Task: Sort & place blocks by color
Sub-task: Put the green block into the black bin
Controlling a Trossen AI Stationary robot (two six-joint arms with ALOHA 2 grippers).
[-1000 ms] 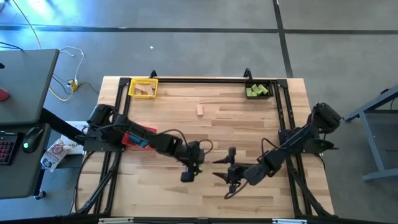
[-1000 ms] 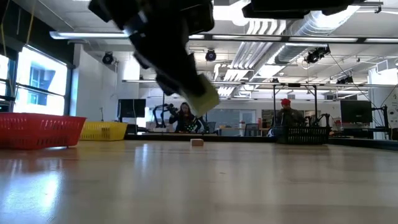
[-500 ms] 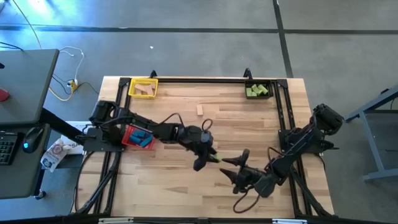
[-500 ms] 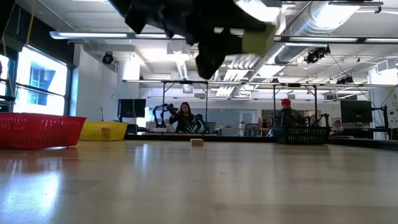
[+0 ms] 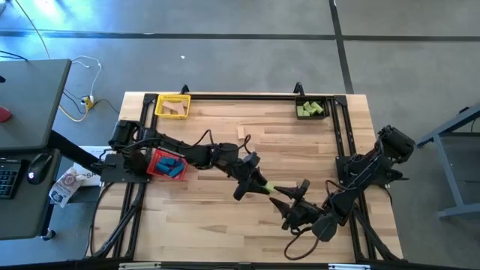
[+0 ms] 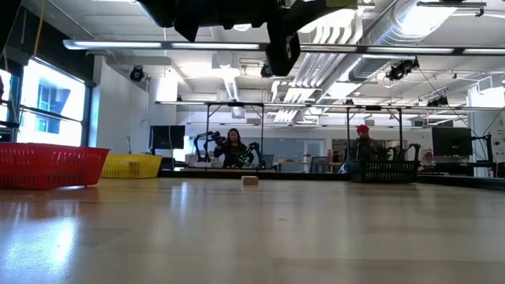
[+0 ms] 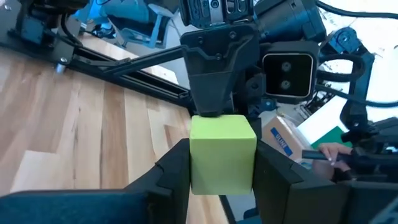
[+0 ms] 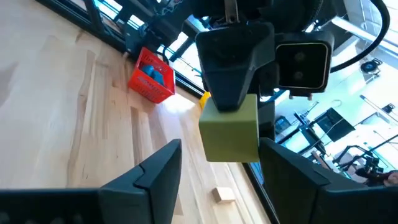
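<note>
My left gripper (image 5: 260, 185) clamps a light green block (image 5: 263, 186) above the table (image 5: 300, 142), well toward my side of the lone tan block (image 5: 242, 133). My right gripper (image 5: 285, 201) faces it with fingers spread either side of that green block, not touching. Other green blocks (image 5: 310, 109) sit in the black bin (image 5: 323, 102).

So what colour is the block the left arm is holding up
Light green. The block, pinched between the left gripper's fingers, shows best in the left wrist view.
</note>
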